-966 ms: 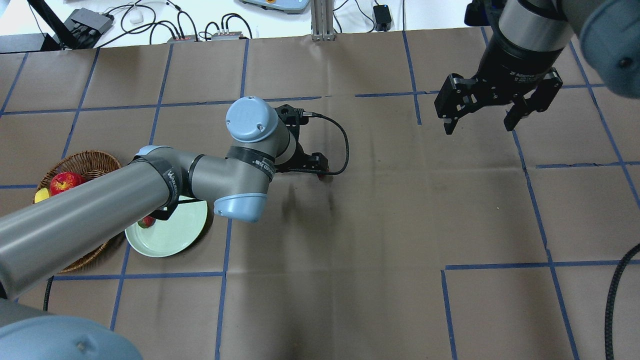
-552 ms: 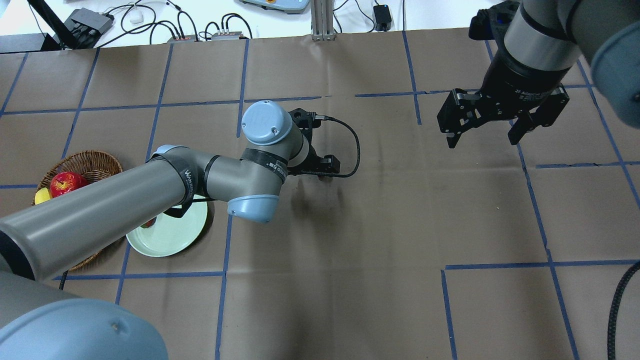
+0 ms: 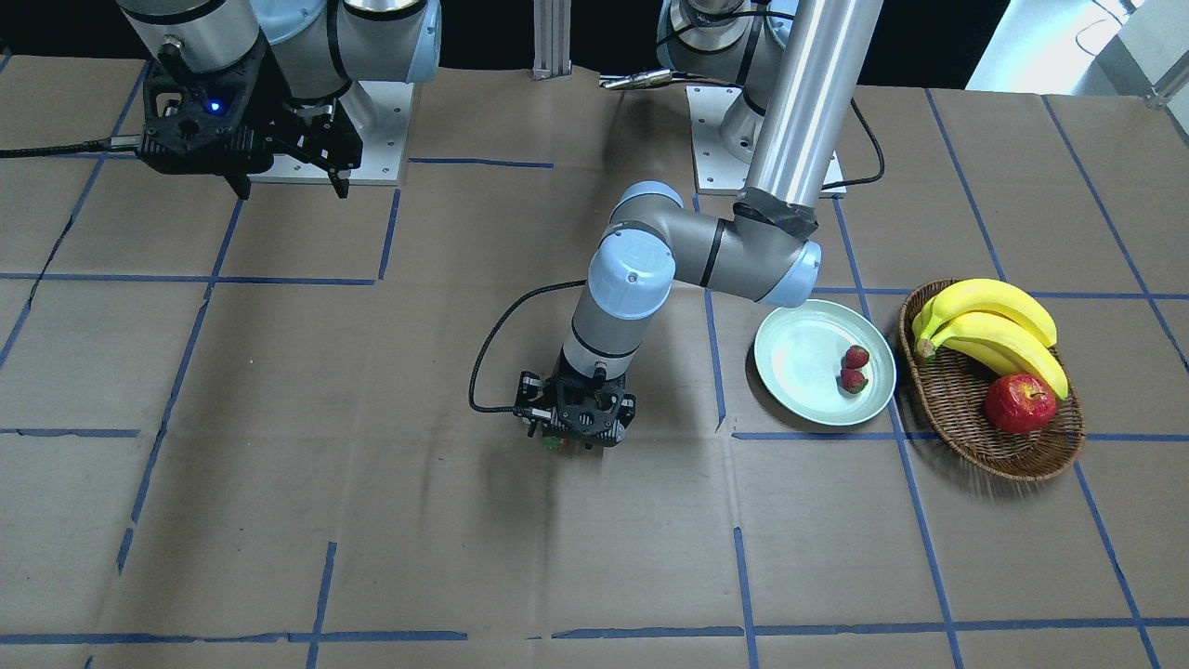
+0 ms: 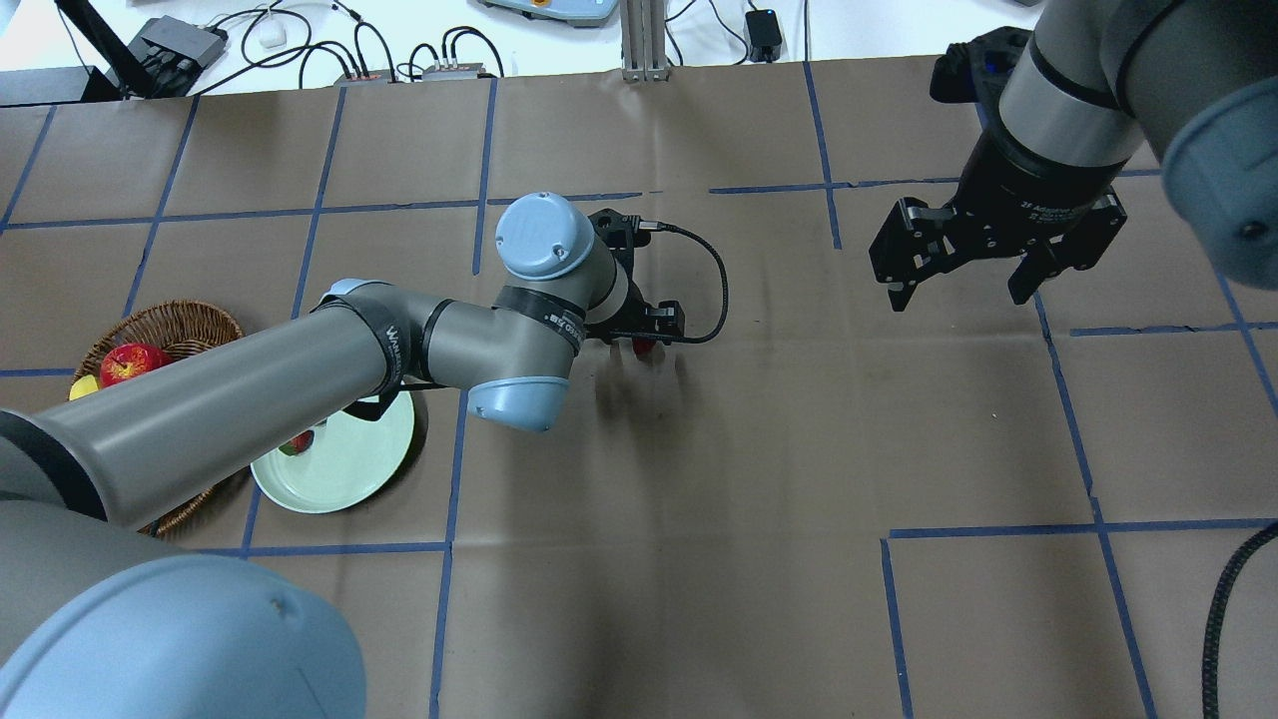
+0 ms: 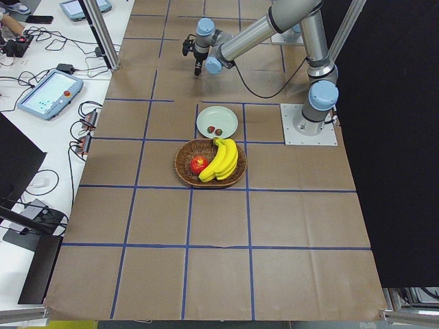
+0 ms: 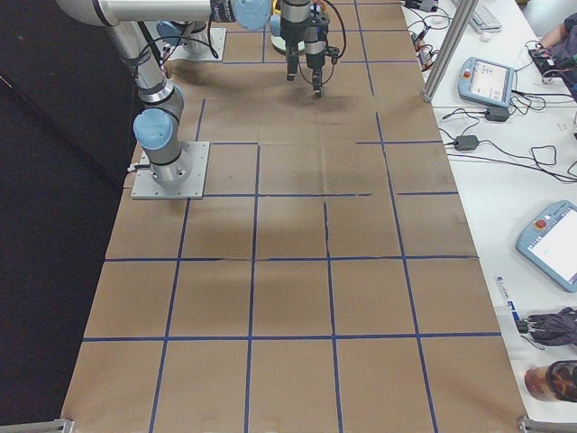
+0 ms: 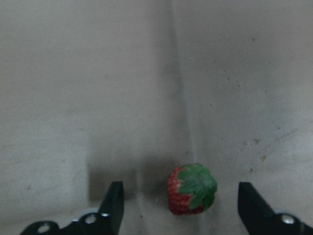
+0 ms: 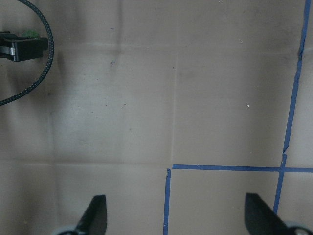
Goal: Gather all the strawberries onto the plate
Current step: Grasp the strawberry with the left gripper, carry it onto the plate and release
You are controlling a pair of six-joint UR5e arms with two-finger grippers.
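Observation:
One strawberry (image 7: 191,190) lies on the brown paper between the fingers of my left gripper (image 7: 182,205), which is open and low over it. The berry also shows in the front view (image 3: 555,444) and in the overhead view (image 4: 644,347). Two more strawberries (image 3: 856,357) (image 3: 853,379) lie in the mint-green plate (image 3: 799,367). In the overhead view the left arm hides part of the plate (image 4: 349,469). My right gripper (image 4: 958,290) is open and empty, held high at the far right.
A wicker basket (image 3: 966,423) with bananas (image 3: 994,321) and a red apple (image 3: 1020,404) stands right beside the plate. The left wrist's black cable (image 4: 714,300) loops next to the left gripper. Blue tape lines cross the paper.
My left arm has shifted to the right, bringing its gripper over the lone strawberry. The right gripper has drifted slightly. The strawberry has not moved.

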